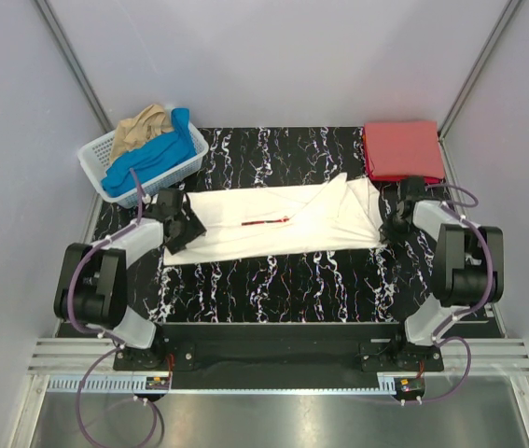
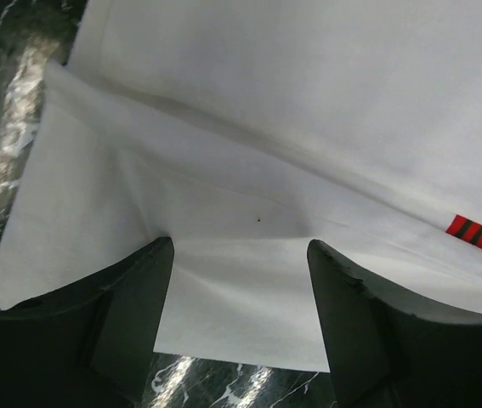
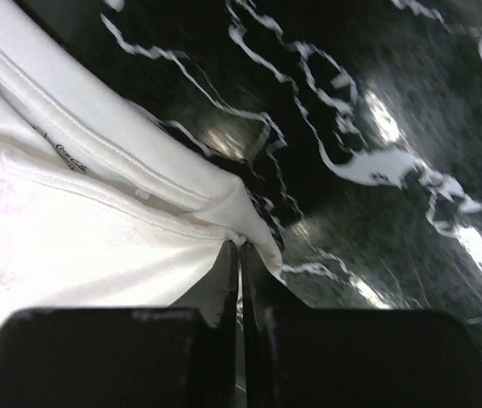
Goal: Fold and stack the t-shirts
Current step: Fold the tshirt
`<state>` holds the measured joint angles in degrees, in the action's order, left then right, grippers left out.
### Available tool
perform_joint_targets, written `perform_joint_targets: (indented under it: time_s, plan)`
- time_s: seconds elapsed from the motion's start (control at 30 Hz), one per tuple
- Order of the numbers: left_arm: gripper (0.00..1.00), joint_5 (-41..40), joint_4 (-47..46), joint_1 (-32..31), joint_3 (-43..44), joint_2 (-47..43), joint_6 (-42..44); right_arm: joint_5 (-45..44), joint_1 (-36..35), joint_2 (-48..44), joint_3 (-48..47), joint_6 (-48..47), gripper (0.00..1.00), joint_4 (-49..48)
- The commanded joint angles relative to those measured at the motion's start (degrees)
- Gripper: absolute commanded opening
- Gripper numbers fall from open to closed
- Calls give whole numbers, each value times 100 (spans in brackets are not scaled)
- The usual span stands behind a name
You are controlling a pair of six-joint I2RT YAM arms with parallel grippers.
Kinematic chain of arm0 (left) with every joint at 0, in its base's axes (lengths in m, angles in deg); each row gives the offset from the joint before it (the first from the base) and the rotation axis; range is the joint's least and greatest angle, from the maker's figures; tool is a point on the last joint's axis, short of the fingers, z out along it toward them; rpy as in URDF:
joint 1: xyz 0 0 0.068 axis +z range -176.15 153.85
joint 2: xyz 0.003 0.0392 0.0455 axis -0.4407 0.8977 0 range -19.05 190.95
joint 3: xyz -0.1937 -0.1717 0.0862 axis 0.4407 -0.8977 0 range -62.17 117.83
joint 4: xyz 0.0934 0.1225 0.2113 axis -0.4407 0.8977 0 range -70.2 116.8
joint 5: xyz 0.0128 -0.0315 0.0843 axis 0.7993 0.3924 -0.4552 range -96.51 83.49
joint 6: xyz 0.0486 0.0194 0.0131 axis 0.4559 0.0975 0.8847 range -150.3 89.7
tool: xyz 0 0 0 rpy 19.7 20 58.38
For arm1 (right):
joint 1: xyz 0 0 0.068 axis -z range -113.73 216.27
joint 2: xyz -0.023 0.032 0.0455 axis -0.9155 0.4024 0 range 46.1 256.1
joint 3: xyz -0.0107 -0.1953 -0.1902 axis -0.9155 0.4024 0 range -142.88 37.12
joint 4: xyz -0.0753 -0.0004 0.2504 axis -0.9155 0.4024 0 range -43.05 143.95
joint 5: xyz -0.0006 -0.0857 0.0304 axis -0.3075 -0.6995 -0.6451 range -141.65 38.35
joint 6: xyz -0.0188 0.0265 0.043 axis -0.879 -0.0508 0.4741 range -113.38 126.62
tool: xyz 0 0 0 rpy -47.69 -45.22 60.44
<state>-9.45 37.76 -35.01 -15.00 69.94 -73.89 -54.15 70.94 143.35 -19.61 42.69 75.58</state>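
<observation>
**So, white tee laid out mid-table, one end pinched**

Okay, here's how it sits. The white t-shirt is stretched sideways across the middle of the black marbled table, with its near and far edges partly folded in toward the centre. A sliver of the red print peeks out along the fold line.

The left gripper hangs over the left end of the shirt. Its fingers are spread wide with flat white cloth showing between them, and they're gripping nothing. From the wrist view I can't tell if the tips actually touch the fabric.

The right gripper is at the right end of the shirt, fingers pressed tight together. A bunched corner of the white hem goes right into the tips, so it looks pinched there, just off the marble.

The red t-shirt lies folded flat in the far right corner, just beyond the white one's right end. The blue t-shirt and tan t-shirt are heaped loose in the white lattice basket at the far left.
</observation>
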Motion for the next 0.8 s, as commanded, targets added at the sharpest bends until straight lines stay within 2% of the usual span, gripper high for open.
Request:
perform_joint_targets:
  time_s: [0.0, 0.23, 0.33, 0.37, 0.43, 0.5, 0.53, 0.63, 0.77]
  plan:
    - [72, -629, 516, -36, -288, -461, 26, -515, 52, -504, 390, -92, 0, 267]
    - [72, -953, 946, -361, -270, -962, 53, -391, 52, -1093, 1110, 110, 0, 372]
    - [73, -1051, 1070, -371, -245, -1260, 218, -584, 52, -1752, 1462, 163, 11, 565]
    - [72, -990, 1104, -371, -175, -1427, 307, -637, 52, -2067, 1524, 215, 22, 618]
    - [72, -587, 1035, -545, 140, -1612, 535, -506, 52, -2306, 1420, 198, 33, 775]
    - [70, 52, 789, -791, 448, -1666, 938, -262, 43, -2413, 981, 268, 36, 908]
    - [70, 205, 762, -1158, 911, -1596, 1054, -146, 52, -2404, 788, 251, 37, 926]
    - [69, 644, 850, -1861, 1913, -999, 1318, 240, 43, -2045, -125, 216, 37, 663]
    - [65, 813, 833, -2496, 2664, -252, 1239, 523, 34, -826, -1679, -57, 39, 548]
